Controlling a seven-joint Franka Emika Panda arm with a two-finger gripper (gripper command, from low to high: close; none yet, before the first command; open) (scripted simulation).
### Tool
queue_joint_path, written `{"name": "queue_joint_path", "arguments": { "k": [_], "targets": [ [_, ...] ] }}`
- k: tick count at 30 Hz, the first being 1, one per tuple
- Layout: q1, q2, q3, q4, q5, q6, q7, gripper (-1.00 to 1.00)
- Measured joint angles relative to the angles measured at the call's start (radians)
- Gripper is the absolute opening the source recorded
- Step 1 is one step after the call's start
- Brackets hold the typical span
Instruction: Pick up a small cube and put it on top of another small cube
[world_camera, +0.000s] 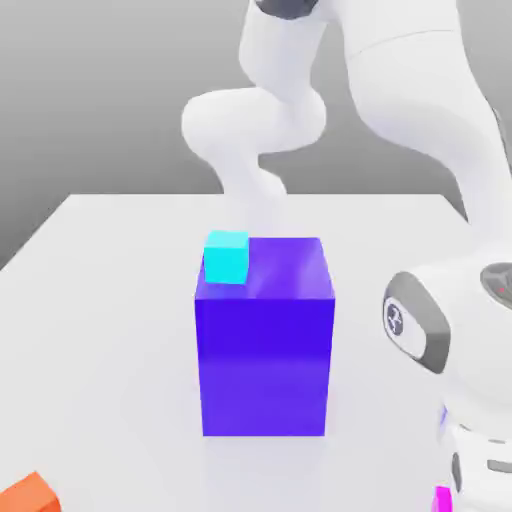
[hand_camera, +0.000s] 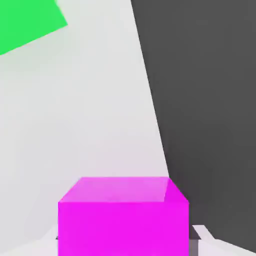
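White robot arm (world_camera: 400, 120) takes up the exterior view's right, bending down from the top toward the bottom right corner. White tabletop (world_camera: 120, 300) under everything, grey backdrop behind it.

Big blue block (world_camera: 265, 340) stands upright mid-table, flat faces square to the tabletop, a bit taller than wide. Small cyan cube (world_camera: 227, 256) sits on its top, near the middle of the edge toward the exterior view's left, flat, edges roughly in line with the block's edges.

Green cube (hand_camera: 27, 22): in the hand view only a corner patch of it is in frame, lying on the tabletop, well apart from the pink one, turned at an angle to it.

Orange cube (world_camera: 30, 494) at the exterior view's bottom left corner, cut by the frame, on the tabletop, well apart from the blue block.

Pink cube (hand_camera: 123, 215): in the hand view it sits flat on the tabletop close to the table's edge, one face square to the camera, top face visible. No long axis, sides look equal. In the exterior view just a pink sliver at the bottom right, under the arm's wrist.

Pincer (hand_camera: 125, 239): fingers pressed in on the pink cube, pale fingertips (hand_camera: 202, 235) showing low on either side of it, touching its side faces. Cube not lifted, bottom looks level with the tabletop.
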Motion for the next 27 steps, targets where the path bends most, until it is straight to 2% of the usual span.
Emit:
{"name": "queue_joint_path", "arguments": {
  "k": [6, 19, 23, 24, 27],
  "targets": [
    [0.015, -0.141, -0.003, -0.026, -0.001, -0.118, 0.023, -1.0],
    [0.2, -0.179, -0.001, 0.068, 0.0, -0.252, 0.392, -1.0],
    [0.23, -0.108, -0.005, 0.085, -0.002, -0.193, 0.446, -1.0],
    [0.23, -0.077, -0.005, 0.088, -0.001, -0.164, 0.447, 1.0],
    [0.23, -0.077, -0.005, 0.088, -0.001, -0.164, 0.447, 1.0]
  ]
}}
